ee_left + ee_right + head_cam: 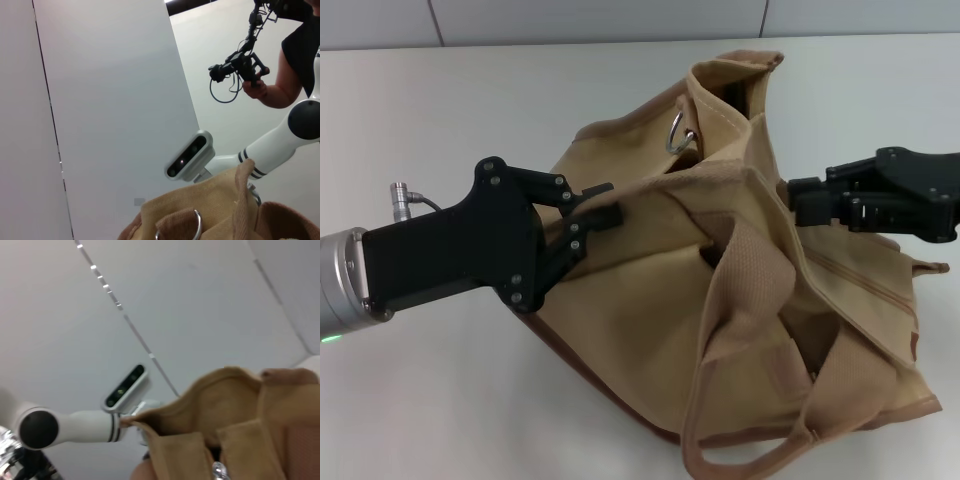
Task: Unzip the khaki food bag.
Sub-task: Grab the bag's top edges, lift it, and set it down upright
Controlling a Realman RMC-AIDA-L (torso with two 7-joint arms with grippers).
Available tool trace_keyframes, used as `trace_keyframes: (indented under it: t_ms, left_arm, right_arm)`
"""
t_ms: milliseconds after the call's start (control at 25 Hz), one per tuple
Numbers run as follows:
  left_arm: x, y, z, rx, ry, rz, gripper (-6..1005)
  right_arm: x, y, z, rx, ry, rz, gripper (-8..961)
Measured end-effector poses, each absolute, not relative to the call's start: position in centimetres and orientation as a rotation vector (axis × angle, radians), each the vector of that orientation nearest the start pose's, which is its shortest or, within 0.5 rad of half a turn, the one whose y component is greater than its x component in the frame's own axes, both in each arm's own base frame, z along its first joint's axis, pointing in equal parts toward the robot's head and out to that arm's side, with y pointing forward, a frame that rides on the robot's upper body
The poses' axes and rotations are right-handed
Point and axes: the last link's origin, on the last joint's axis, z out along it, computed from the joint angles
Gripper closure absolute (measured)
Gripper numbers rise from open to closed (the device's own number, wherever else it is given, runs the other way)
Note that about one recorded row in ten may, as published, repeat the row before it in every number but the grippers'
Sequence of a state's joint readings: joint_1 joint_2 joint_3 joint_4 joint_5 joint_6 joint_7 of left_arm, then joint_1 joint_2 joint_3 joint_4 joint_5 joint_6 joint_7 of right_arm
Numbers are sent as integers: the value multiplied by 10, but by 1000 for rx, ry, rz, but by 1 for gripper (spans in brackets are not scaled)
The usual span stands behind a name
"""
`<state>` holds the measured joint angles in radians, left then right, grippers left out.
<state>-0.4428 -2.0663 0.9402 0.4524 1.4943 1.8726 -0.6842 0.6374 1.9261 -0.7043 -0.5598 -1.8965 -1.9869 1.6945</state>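
- On the left of the head view we see the black left gripper (603,203). Its fingers are drawn close together at the left upper edge of the bag and seem to pinch the fabric there; we cannot tell how firm the hold is.
- In the middle lies the one khaki food bag (720,300), a tan canvas tote with darker brown trim. It rests crumpled on the white table (430,120), from the centre over to the right edge.
- The canvas is folded and slumped, with the near side sagging. A seam line runs across the right panel, but we cannot tell how far the zipper is open.
- We count one silver metal ring (680,132) near the far upper edge of the bag. It shows also in the left wrist view (196,226).
- We count one tan webbing handle: it runs from the middle and loops at the near edge.
- On the right, the black right gripper (798,200) reaches in from the right edge and its tip meets the upper right part of the bag. We cannot tell how its fingers stand.
- In the right wrist view a small silver metal piece (218,470) sits between two canvas flaps.
- The left wrist view shows a person's hand (254,82) holding a black control device (235,65) in the background.
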Motion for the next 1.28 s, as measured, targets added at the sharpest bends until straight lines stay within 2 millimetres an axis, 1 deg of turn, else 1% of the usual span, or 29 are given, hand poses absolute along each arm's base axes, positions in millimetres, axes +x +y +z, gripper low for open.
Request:
trace_keyframes:
  t_ms: [160, 320, 440, 640, 760, 800, 960, 1120, 1280]
  left_arm:
    - [-229, 273, -4, -2536, 220, -1276, 932]
    - [-229, 275, -3, -2528, 224, -1277, 931]
    - [-226, 277, -2, -2517, 236, -1286, 931]
    - [-220, 281, -1, -2509, 261, -1309, 931]
    - [-215, 283, -2, -2513, 281, -1322, 931]
    - [-215, 283, -2, -2513, 281, -1322, 931]
    - [-207, 287, -4, -2521, 298, -1345, 931]
    - [-204, 289, -5, -2525, 307, -1354, 931]
    - [-201, 291, -6, -2531, 320, -1360, 931]
  right_arm:
    - [228, 308, 47, -3005, 884, 1041, 678]
    - [229, 303, 42, -3005, 861, 1069, 653]
    - [229, 303, 36, -2993, 849, 1075, 635]
    - [233, 305, 28, -2951, 879, 1076, 418]
    - [230, 304, 20, -2956, 895, 1107, 266]
    - [230, 304, 20, -2956, 895, 1107, 266]
    - [220, 303, 6, -2969, 919, 1176, 265]
    - [214, 302, -2, -2985, 912, 1200, 265]
    - [210, 299, -3, -3004, 896, 1225, 265]
